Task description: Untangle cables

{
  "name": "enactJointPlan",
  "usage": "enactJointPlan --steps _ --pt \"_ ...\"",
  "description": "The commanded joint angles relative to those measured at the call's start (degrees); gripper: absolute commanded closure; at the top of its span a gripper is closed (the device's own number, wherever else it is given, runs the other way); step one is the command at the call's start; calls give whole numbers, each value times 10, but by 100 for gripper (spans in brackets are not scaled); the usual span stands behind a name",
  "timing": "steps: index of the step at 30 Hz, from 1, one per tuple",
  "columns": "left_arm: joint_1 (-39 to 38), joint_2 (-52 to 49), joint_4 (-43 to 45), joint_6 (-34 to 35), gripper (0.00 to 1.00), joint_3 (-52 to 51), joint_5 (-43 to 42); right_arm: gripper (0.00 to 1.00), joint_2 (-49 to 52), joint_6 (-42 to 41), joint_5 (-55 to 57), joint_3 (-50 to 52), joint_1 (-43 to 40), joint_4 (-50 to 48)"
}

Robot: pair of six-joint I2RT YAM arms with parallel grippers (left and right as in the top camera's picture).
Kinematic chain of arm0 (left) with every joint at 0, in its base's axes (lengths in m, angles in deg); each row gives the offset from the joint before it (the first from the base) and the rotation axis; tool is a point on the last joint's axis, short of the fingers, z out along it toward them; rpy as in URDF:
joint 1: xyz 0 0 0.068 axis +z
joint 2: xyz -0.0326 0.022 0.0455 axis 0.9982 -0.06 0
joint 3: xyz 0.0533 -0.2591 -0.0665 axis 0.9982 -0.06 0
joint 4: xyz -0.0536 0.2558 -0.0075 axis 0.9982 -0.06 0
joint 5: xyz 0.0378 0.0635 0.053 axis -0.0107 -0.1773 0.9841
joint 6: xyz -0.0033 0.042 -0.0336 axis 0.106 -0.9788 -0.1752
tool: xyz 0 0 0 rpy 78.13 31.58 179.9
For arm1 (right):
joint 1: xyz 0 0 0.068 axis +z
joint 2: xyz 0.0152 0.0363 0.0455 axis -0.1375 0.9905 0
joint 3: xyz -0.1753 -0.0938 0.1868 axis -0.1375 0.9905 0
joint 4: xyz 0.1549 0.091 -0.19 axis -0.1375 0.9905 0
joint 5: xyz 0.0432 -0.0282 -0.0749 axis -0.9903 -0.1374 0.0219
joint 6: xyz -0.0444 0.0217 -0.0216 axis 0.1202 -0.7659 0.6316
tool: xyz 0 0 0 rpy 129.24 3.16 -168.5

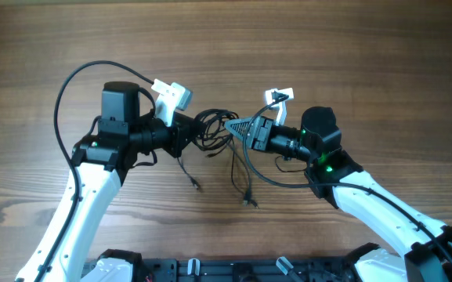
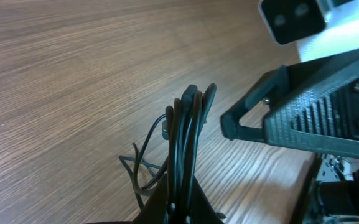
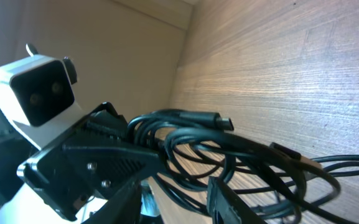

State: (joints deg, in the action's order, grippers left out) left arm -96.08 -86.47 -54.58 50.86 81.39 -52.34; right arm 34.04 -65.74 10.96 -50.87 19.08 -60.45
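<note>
Left gripper point(image 1: 185, 133) pinches cables point(image 1: 210, 119); right gripper point(image 1: 235, 128) faces it, jaws apart around them.

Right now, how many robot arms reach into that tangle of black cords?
2. The left arm reaches in from the left, with the left pincer shut on the cables; the right arm from the right, with the right pincer at the tangle's other side. None seems hidden.

Black cables point(image 1: 214, 125) held above a brown, wood-grained table point(image 1: 351, 47)
</note>
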Motion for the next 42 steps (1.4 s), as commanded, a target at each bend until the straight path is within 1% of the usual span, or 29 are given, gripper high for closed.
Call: enactJointPlan --steps 1,4,5,6,7,8,11,14,15,16,20,21,23,25,28,30,32,34,35,36,37,39,40,41,42 --pt "-33 12 3 -1 96 3 -32 65 6 -31 -4 -1 2 -3" --pt "-84 12 6 -21 96 3 -32 71 8 -31 12 -1 2 -3" --pt "-99 12 13 -21 96 3 -32 79 12 -32 22 -1 2 -3" --pt "-105 12 18 -21 96 3 -31 92 14 -31 24 -1 2 -3" --pt "-106 12 23 -21 96 3 -31 96 14 -29 26 -1 1 -3" --pt "-102 12 23 -20 96 3 -24 95 14 -28 26 -1 -2 -4" --pt "-72 12 10 -6 96 3 30 96 14 -28 24 -1 -30 -3" --pt "-8 12 -22 52 96 3 136 96 14 -29 -23 -1 -89 -3" --pt "9 12 -28 67 96 3 157 96 14 -29 -36 -1 -101 -3" --pt "28 12 -31 79 96 3 168 95 14 -29 -48 -1 -115 -3" --pt "90 12 -31 87 96 3 172 96 14 -29 -98 -1 -194 -8" --pt "103 12 -31 111 96 3 188 96 14 -29 -113 -1 -214 -8" --pt "129 12 -31 191 96 3 245 96 14 -28 -147 -1 -257 -8" --pt "153 12 -31 250 96 3 276 96 14 -14 -167 -1 -298 -7" --pt "182 12 -31 325 96 3 294 96 14 -14 -172 -1 -349 -7" --pt "202 12 -32 403 96 3 320 95 14 -14 -172 -1 -377 -7" --pt "218 12 -32 460 96 3 321 96 14 -14 -172 -1 -393 -5" --pt "222 12 -30 514 96 3 319 96 14 5 -174 -1 -397 -2" --pt "218 12 -23 510 96 3 293 96 14 18 -184 -1 -393 -2" --pt "211 12 -10 476 96 3 250 89 14 37 -193 -1 -386 2" --pt "202 10 10 417 96 3 192 82 14 57 -200 -1 -379 8" --pt "168 7 49 218 96 3 -5 69 14 95 -202 -1 -354 38" --pt "154 7 50 148 96 3 -73 64 14 113 -202 -1 -339 53" --pt "136 7 49 86 92 3 -134 55 14 127 -202 -1 -324 62" --pt "114 7 47 24 85 3 -174 48 14 137 -202 -1 -311 68"
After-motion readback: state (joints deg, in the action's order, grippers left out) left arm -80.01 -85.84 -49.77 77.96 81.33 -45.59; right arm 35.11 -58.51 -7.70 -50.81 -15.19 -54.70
